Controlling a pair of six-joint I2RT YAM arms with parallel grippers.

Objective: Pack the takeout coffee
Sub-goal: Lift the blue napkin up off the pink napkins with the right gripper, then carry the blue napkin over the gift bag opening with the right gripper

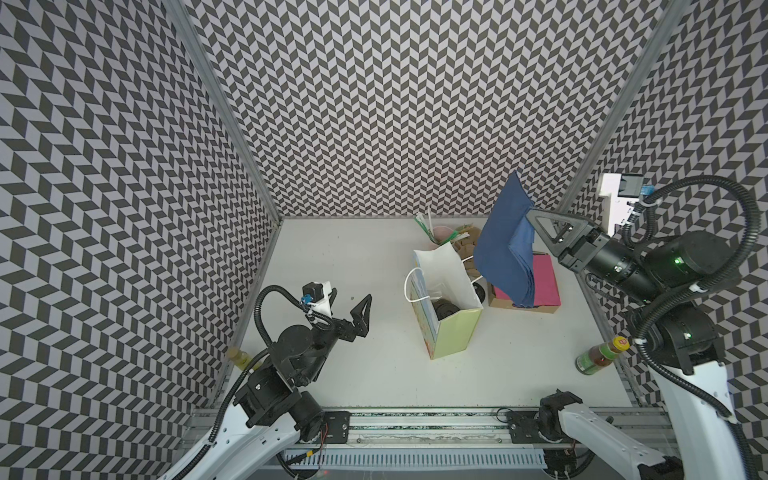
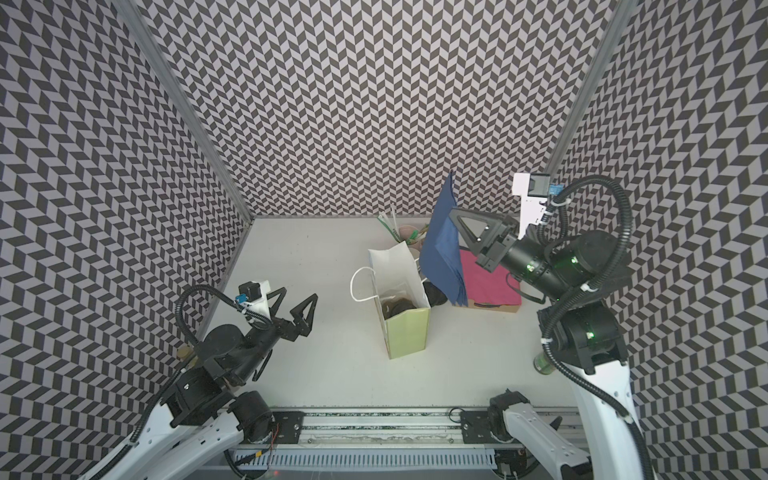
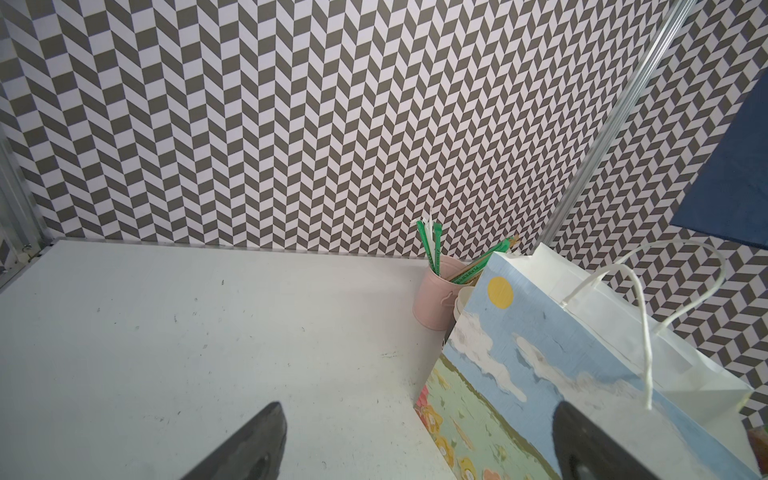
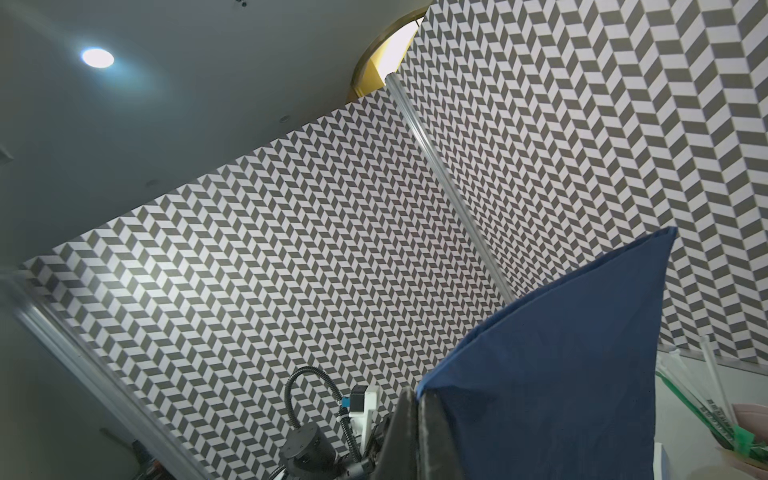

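Napkin (image 1: 505,249) sits pinched in your right pincer (image 1: 532,216); lower it slowly into the bag (image 1: 453,332) below and leftward, where the cup (image 1: 445,311) seems to rest; left pincer (image 2: 298,293) stands spread.

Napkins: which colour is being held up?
The blue napkins, pinched upright in the right hand; the pink napkins lie flat in the cardboard box.

The bag (image 1: 457,332) stood mid-tabletop (image 1: 353,374), with what looked like the coffee (image 1: 445,311) inside. A straw cup (image 1: 441,232) stood behind it and a box (image 1: 540,309) just right of it. Above the box hung a napkin (image 1: 503,249) in the right claw (image 1: 532,216). The left claw (image 2: 299,293) was well left of the bag, and a bottle (image 1: 598,357) was at the front right.
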